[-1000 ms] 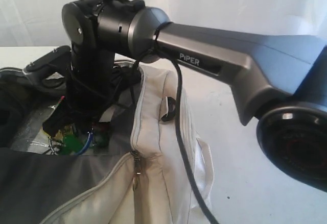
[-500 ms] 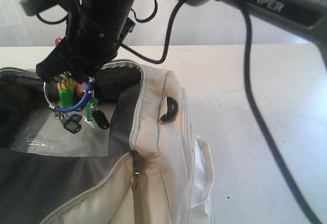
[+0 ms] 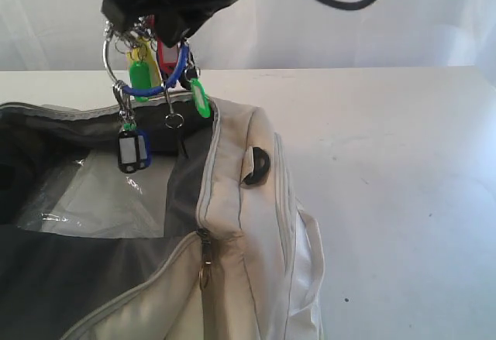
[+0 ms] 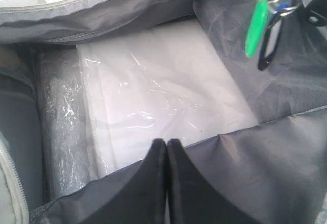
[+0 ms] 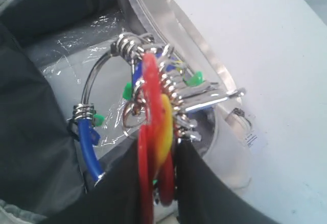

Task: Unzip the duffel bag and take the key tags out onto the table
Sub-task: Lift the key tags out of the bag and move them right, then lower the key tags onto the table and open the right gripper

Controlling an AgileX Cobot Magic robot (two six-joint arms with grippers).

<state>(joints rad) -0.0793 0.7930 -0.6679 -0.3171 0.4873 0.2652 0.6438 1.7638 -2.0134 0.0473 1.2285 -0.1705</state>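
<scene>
Zipper pull [image 3: 204, 270]: lower centre of the exterior view, hanging at the parted seam.
Duffel bag [image 3: 240, 200]: open, lower left, on the worktop [image 3: 387, 162].
Left gripper [image 4: 166, 155]: shown only by its own wrist view; jaws pressed together, empty, over the bag's grey lining beside a clear plastic sheet [image 4: 153, 96].
Right gripper [image 3: 147, 22]: upper left, clamped on the key tags [image 3: 147, 84].
Key tags: dangling above the bag's opening; the right wrist view shows red and yellow tags pinched in the gripper.

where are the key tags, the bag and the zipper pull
key tags [image 3: 139, 73], exterior view, on the green tag in the hanging bunch
bag [image 3: 232, 154], exterior view, on its cream end panel
zipper pull [image 3: 204, 270], exterior view, on the metal pull at the zip's end
</scene>
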